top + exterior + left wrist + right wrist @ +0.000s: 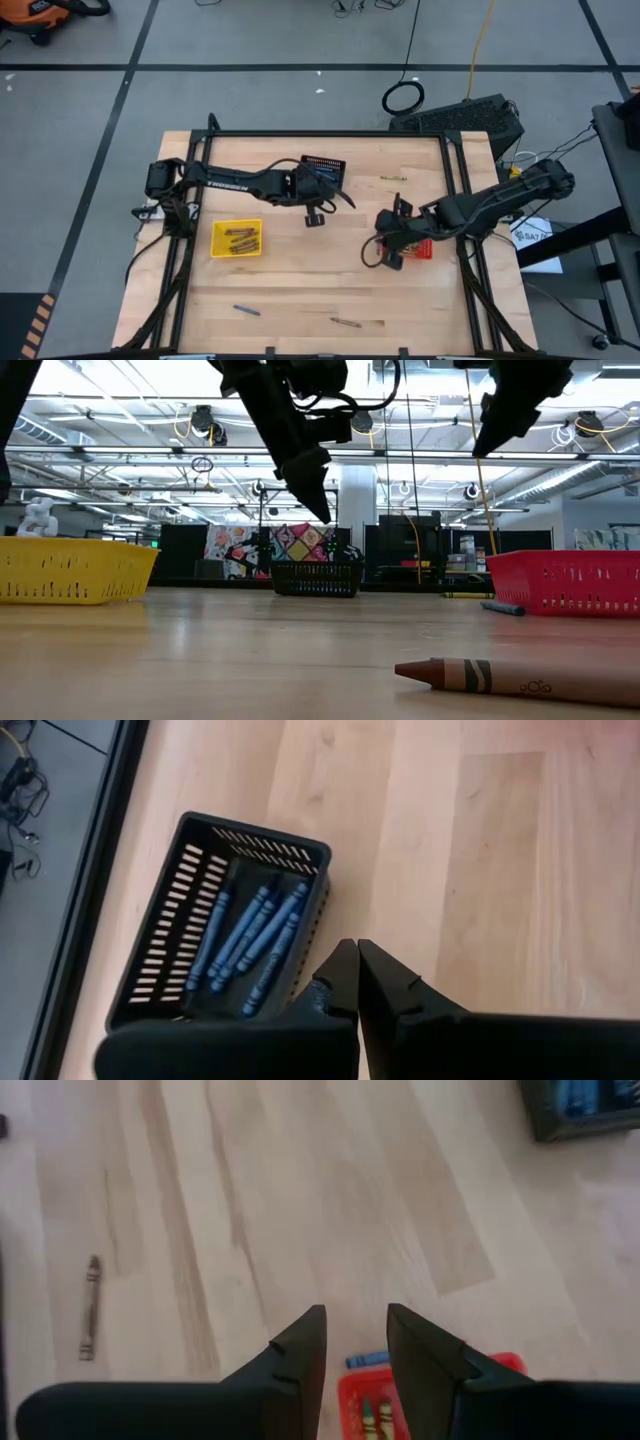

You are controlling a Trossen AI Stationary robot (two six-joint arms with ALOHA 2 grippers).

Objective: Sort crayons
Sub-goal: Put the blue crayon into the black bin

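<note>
Taking the black basket (322, 166) as the landmark: the left gripper (313, 216) hangs just on the near side of it, fingers pressed together with nothing between them, and the basket already holds a row of blue crayons (250, 935). The right gripper (392, 258) is well off to the right and nearer the front, above the red basket (422, 249), with its fingers apart and empty.

Loose crayons lie far from the black basket: a blue one (246, 310) and a brown one (346, 322) near the table's front edge, and an olive one (393, 179) to the basket's right near the back. The yellow basket (236, 238), to the front left of the black one, holds tan-brown crayons.

The likely trouble, as I judge it: the sticks are thin and round, so a pinch set slightly off-centre could roll one away or flick it over the front edge. The right gripper sits so close over the red basket that a low sweep could catch its rim and shove it. A colour could also land in the wrong basket.

The surface is a pale wooden table (300, 290) framed by black rails; around it is grey floor with cables, and beyond it a large hall with ceiling lights
</note>
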